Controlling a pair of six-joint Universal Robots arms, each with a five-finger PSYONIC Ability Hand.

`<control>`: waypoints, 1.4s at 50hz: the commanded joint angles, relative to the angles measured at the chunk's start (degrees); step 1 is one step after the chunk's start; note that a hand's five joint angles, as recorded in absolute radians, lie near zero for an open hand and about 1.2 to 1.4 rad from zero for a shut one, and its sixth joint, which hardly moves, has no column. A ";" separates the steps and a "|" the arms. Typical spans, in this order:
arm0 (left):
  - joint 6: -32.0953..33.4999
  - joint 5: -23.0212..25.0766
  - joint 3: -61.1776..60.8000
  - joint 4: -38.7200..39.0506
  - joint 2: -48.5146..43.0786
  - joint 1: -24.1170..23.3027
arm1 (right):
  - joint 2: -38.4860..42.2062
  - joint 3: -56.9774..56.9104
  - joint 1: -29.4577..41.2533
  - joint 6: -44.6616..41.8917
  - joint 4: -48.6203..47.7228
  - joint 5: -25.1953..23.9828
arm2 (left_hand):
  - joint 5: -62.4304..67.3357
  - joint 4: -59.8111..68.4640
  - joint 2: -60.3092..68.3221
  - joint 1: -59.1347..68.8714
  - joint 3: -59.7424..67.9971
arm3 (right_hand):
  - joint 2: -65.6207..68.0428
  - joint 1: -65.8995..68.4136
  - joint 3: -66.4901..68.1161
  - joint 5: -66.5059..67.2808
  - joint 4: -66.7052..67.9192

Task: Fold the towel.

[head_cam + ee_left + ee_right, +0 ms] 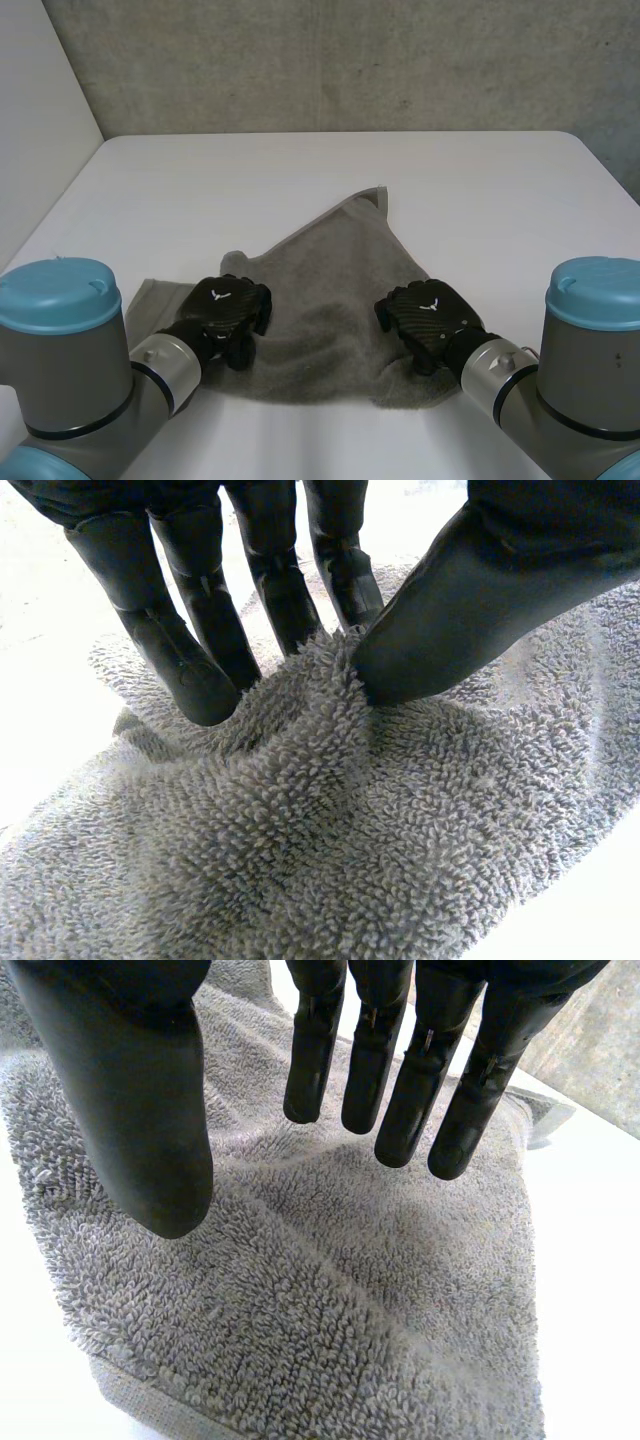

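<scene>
Fingers and thumb of the left hand pinch up a ridge of the grey towel at its near left part. The right hand holds its fingers straight and apart from the thumb over the near right part, gripping nothing. The towel lies rumpled on the white bench, one corner pointing to the far side.

A white table with rounded far corners — behind it a rough grey concrete wall.
</scene>
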 commanded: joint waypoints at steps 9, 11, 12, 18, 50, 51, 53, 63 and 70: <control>-2.35 3.46 -1.16 -2.39 4.32 3.46 | -5.94 0.52 -2.39 -4.28 5.63 0.15 | -15.52 -6.59 -4.78 -3.00 -7.94 | -3.27 -1.84 -2.66 -0.48 -1.75; -2.27 3.29 -0.63 -2.21 4.40 3.28 | -5.94 0.43 -2.39 -4.28 5.63 -0.02 | -15.52 -6.59 -4.78 -3.00 -7.94 | -3.61 -2.18 -3.00 -0.82 -2.09; -2.27 3.29 -0.63 -2.21 4.41 3.28 | -6.02 0.26 -2.39 -4.28 5.63 -0.37 | -15.52 -6.59 -4.78 -3.00 -7.94 | -3.94 -2.52 -3.33 -1.15 -2.42; -2.27 3.20 0.95 -2.30 3.79 3.02 | -6.82 -0.36 -2.47 -4.54 6.16 -1.96 | -15.52 -6.59 -4.78 -3.00 -7.94 | -5.95 -4.52 -5.34 -3.16 -4.43; -1.74 -2.16 19.15 -2.39 -11.76 3.37 | 0.74 3.95 -9.68 -13.95 -0.78 -2.84 | -15.52 -6.59 -4.78 -3.00 -7.94 | 2.24 3.67 2.85 5.03 3.76; -1.74 -2.16 19.32 -2.30 -12.11 3.28 | 1.70 3.51 -9.68 -13.95 -0.87 -2.75 | -15.52 -6.59 -4.78 -3.00 -7.94 | 10.10 11.53 10.72 12.90 11.63; -1.74 -2.25 19.50 -2.30 -12.29 3.28 | 2.75 2.81 -9.68 -13.95 -0.78 -2.57 | -15.52 -6.59 -4.78 -3.00 -7.94 | 21.01 22.43 21.62 23.80 22.53; -1.74 -2.34 25.56 -2.30 -11.59 3.55 | -1.19 -4.76 -9.51 -12.98 -3.86 -0.73 | -15.52 -6.59 -4.78 -3.00 -7.94 | 42.76 44.18 43.37 45.55 44.28; -2.53 -2.16 36.01 1.28 -6.07 5.56 | -7.33 -13.71 -8.89 -7.82 -20.51 -0.38 | -15.52 -6.59 -4.78 -3.00 -7.94 | 42.76 44.18 43.37 45.55 44.28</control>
